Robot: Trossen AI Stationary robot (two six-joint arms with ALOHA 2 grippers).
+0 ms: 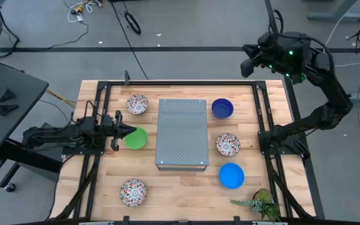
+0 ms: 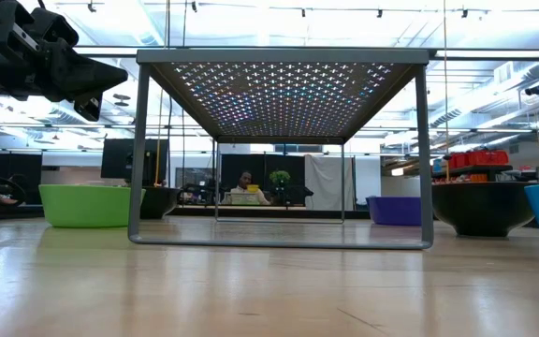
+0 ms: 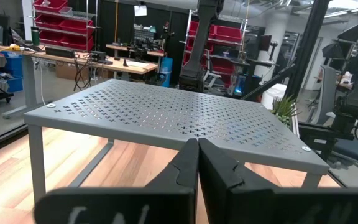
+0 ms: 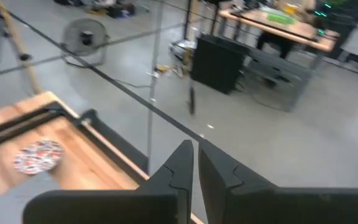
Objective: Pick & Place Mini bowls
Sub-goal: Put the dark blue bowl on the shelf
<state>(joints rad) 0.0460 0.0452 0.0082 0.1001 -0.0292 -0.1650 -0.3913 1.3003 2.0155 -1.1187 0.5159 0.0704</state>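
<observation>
Six mini bowls sit on their bases around the grey perforated box (image 1: 181, 133). Floral ones are at the far left (image 1: 137, 104), near left (image 1: 132, 192) and right (image 1: 228, 144). The navy one (image 1: 222, 108) is far right, the bright blue one (image 1: 231, 175) near right, and the green one (image 1: 136, 138) is left of the box. My left gripper (image 1: 129, 131) is shut and level, pointing at the box from the left, above the green bowl's left rim (image 2: 87, 204) and clear of it. My right gripper (image 1: 247, 65) is shut and raised high beyond the table's far right edge, holding nothing.
A small artificial plant (image 1: 258, 201) lies at the near right corner. Black frame rails (image 1: 264, 134) run along the table's left and right sides. The box stands on thin legs (image 2: 138, 150) with open space beneath it. A person (image 2: 244, 187) sits far behind the table.
</observation>
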